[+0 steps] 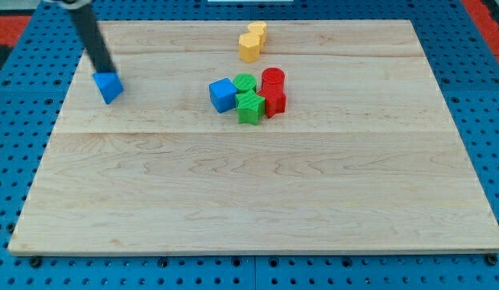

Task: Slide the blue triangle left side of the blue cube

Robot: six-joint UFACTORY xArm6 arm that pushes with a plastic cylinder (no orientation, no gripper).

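Observation:
The blue triangle (109,87) lies near the board's upper left. My tip (105,71) stands right at its upper-left edge, touching or almost touching it. The rod slants up to the view's top left. The blue cube (223,94) sits near the board's upper middle, well to the right of the triangle. It forms the left end of a tight cluster of blocks.
Packed against the blue cube's right are a green cylinder (245,82), a green star-like block (250,107), a red cylinder (273,79) and a red block (274,101). Two yellow blocks (251,42) stand near the top edge. The wooden board (249,193) lies on a blue pegboard.

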